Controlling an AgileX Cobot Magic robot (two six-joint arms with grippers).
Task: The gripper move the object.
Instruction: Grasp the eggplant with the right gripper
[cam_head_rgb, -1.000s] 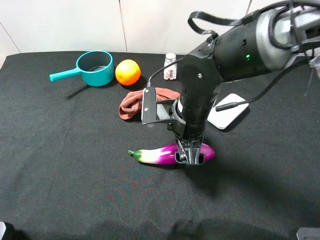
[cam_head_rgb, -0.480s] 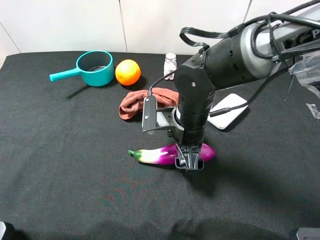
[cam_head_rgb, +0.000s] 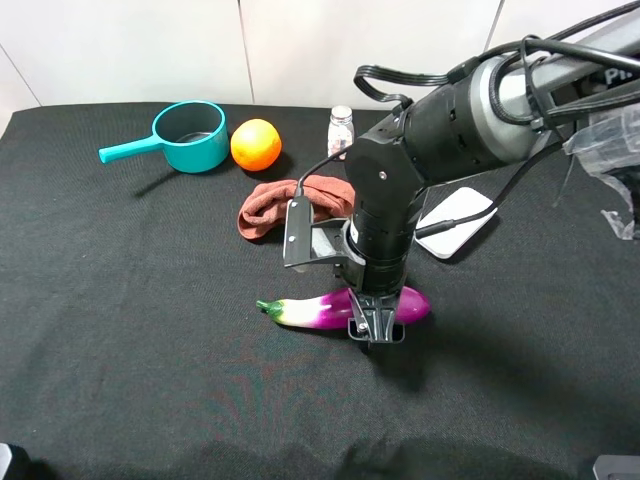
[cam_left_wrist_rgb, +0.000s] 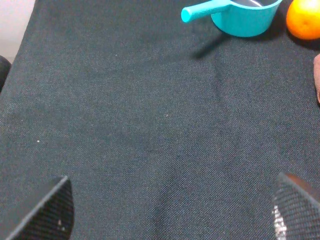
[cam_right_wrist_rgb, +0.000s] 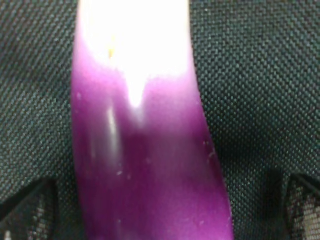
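A purple-and-white eggplant (cam_head_rgb: 335, 308) with a green stem lies on the black cloth near the middle. My right gripper (cam_head_rgb: 376, 330) is down over its purple end, one finger on each side. In the right wrist view the eggplant (cam_right_wrist_rgb: 145, 125) fills the frame, and the gripper (cam_right_wrist_rgb: 160, 207) is open, with small gaps between the eggplant and the fingertips (cam_right_wrist_rgb: 25, 207). My left gripper (cam_left_wrist_rgb: 170, 210) is open and empty above bare cloth; it is not visible in the exterior view.
A teal saucepan (cam_head_rgb: 190, 137), an orange (cam_head_rgb: 256, 144), a small bottle (cam_head_rgb: 341, 128), a brown cloth (cam_head_rgb: 270, 207) and a white flat device (cam_head_rgb: 458, 220) lie behind the eggplant. The saucepan (cam_left_wrist_rgb: 240, 12) and orange (cam_left_wrist_rgb: 304, 17) also show in the left wrist view.
My right gripper has sunk a little lower around the eggplant and the arm has shifted slightly left. The eggplant has not moved.
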